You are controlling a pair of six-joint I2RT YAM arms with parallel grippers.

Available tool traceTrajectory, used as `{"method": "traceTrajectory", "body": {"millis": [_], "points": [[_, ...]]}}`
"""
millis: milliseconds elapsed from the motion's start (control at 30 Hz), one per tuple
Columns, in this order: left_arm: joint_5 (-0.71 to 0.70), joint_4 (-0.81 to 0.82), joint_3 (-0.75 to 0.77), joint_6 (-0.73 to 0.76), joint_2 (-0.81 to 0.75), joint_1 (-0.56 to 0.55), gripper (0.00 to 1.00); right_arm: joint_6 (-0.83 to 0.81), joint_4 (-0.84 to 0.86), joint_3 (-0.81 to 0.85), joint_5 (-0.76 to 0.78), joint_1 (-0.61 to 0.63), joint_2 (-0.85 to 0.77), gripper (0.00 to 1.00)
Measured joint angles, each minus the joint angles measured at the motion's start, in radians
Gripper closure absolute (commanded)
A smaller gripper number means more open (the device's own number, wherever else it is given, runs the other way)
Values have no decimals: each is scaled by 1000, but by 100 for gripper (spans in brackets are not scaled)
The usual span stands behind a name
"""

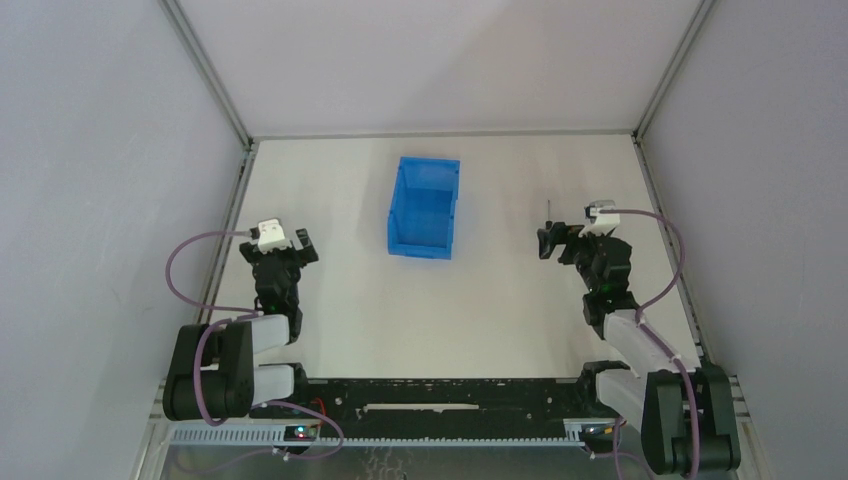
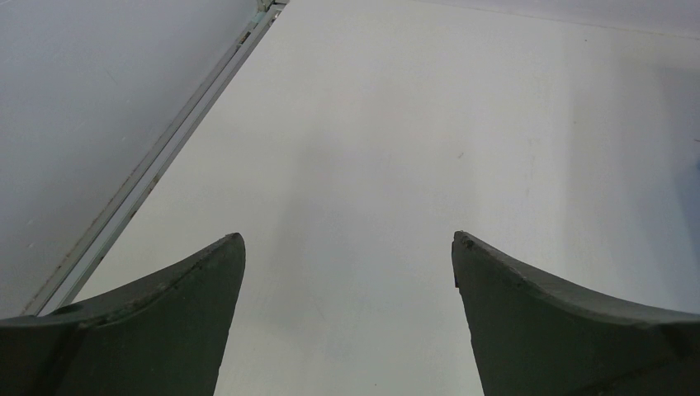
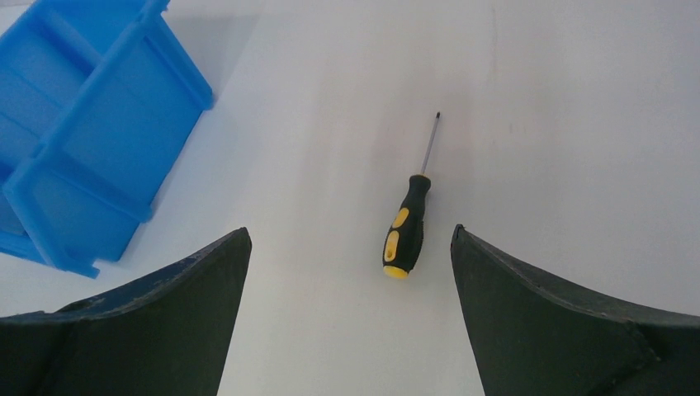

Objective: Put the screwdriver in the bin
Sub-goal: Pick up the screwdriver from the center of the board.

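The screwdriver [image 3: 404, 235] lies flat at lower centre of the right wrist view, the bin [image 3: 124, 124] at upper left; the right gripper [image 3: 349, 233] is spread wide, empty — best centre it over the handle, slightly frame-right, before descending; the left gripper [image 2: 348, 239] is likewise wide, empty.

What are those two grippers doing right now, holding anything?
Left gripper: open, holding nothing.
Right gripper: open, holding nothing; the screwdriver lies loose ahead of it.

No text, label, brand or number can be read in any view. The screwdriver [image 3: 404, 237], lying ahead of and between the right fingers [image 3: 148, 322], shows only yellow patches on black. The bin [image 3: 82, 140], ahead to their left, is plain blue.
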Motion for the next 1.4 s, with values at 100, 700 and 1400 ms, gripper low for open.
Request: {"method": "traceTrajectory", "body": {"millis": [100, 700, 1400], "points": [[0, 0, 0, 0, 0, 0, 0, 1, -93, 61, 17, 2, -33, 0], [0, 0, 0, 0, 0, 0, 0, 35, -683, 545, 88, 45, -218, 0], [0, 0, 0, 0, 0, 0, 0, 33, -971, 776, 137, 71, -220, 1]]}}
